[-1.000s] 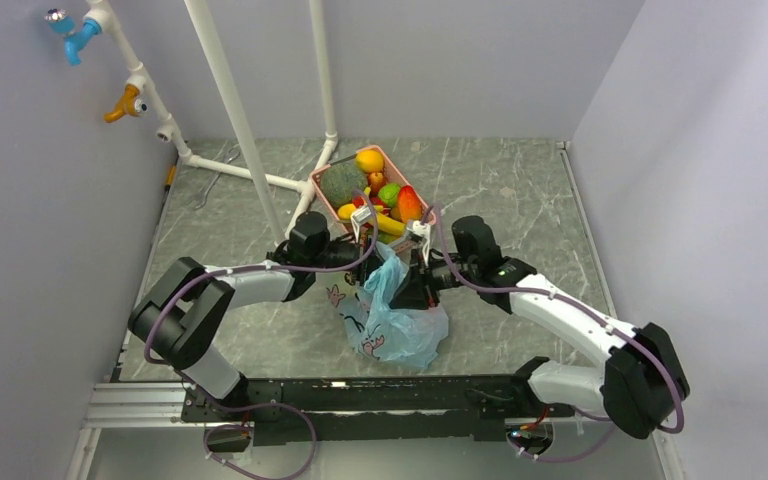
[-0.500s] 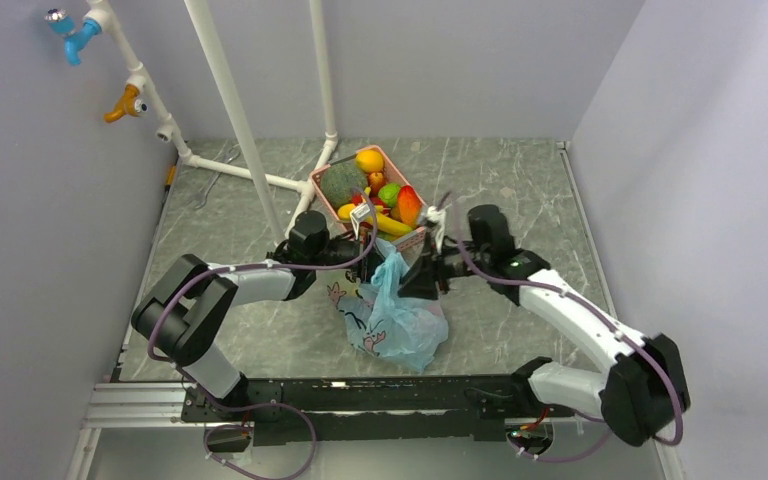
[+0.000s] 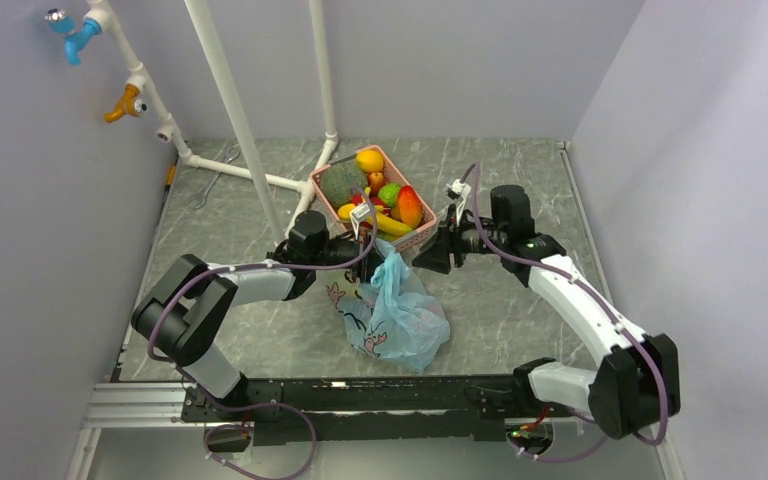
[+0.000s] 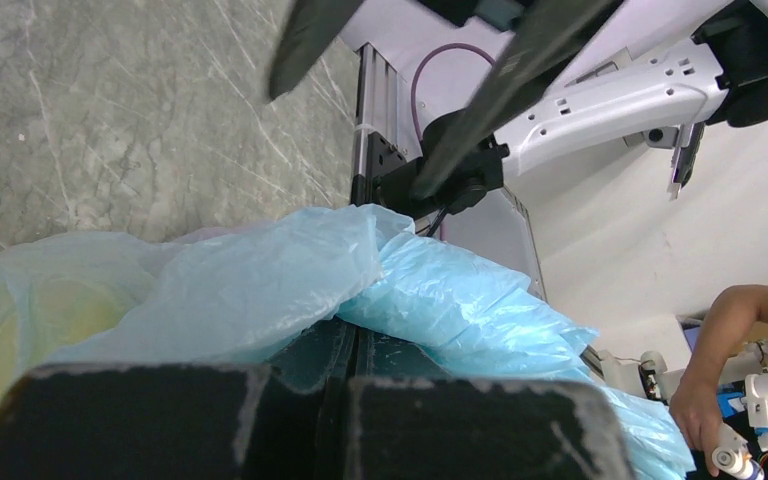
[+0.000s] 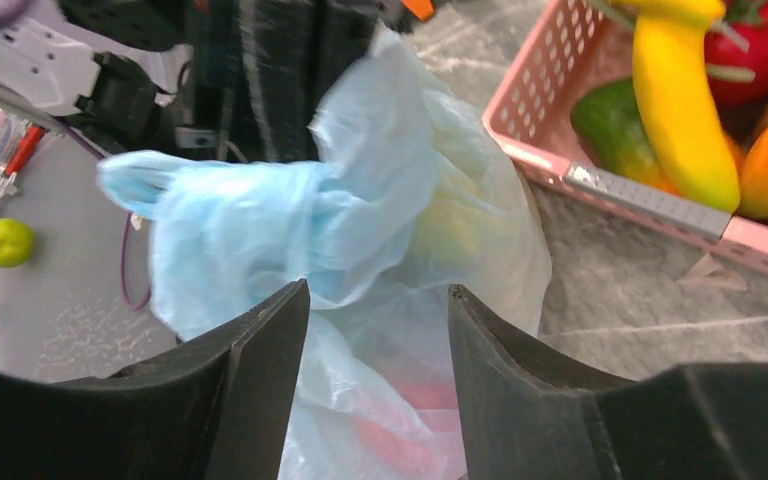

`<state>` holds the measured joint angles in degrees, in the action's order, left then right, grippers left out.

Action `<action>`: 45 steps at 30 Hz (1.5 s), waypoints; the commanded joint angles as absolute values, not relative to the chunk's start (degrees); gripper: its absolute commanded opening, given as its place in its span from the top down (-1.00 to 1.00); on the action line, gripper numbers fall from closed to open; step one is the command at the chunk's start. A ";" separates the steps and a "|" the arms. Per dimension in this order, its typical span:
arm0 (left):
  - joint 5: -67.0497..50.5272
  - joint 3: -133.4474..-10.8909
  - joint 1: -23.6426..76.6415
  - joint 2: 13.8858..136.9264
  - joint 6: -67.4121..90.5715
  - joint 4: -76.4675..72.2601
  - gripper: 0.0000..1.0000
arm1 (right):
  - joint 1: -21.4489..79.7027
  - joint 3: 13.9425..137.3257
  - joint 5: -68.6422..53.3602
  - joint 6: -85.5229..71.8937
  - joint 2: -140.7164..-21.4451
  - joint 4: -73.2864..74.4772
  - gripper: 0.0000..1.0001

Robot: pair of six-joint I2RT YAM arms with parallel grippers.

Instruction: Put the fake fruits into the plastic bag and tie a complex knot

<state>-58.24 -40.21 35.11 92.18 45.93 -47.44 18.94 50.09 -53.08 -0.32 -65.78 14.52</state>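
The plastic bag (image 3: 397, 318) is lying on the desk (image 3: 520, 300) just nearside of the pink basket (image 5: 538, 100) of fake fruits (image 5: 675, 110). The left gripper (image 4: 340, 360) jaws are clamping bag film; the right gripper (image 5: 375, 295) jaws are standing apart, empty, beside the basket. Knot-tying is probably requiring a steady clamp on the bunched neck.

The right end effector (image 5: 375, 300) has its fingers spread wide, facing the bunched light-blue bag (image 5: 380, 190) on the grey worktop (image 5: 640, 290). Just beside the bag, a pink basket (image 5: 545, 80) holds a banana (image 5: 680, 100) among other fruits.
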 commanded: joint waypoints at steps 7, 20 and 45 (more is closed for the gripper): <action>-59.24 -40.99 35.03 90.06 45.61 -50.49 1.00 | 25.13 44.09 -53.96 -7.94 -68.72 0.64 -0.26; -59.96 -42.20 34.54 91.22 51.33 -56.84 1.00 | 31.21 40.03 -52.84 -15.98 -73.80 -13.18 -0.32; -61.65 -38.64 35.23 89.15 51.63 -57.24 1.00 | 30.41 43.29 -58.70 -15.74 -75.11 -19.22 -0.72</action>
<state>-60.80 -39.53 35.07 90.80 53.43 -56.12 32.05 39.09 -58.35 -22.06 -79.75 -25.89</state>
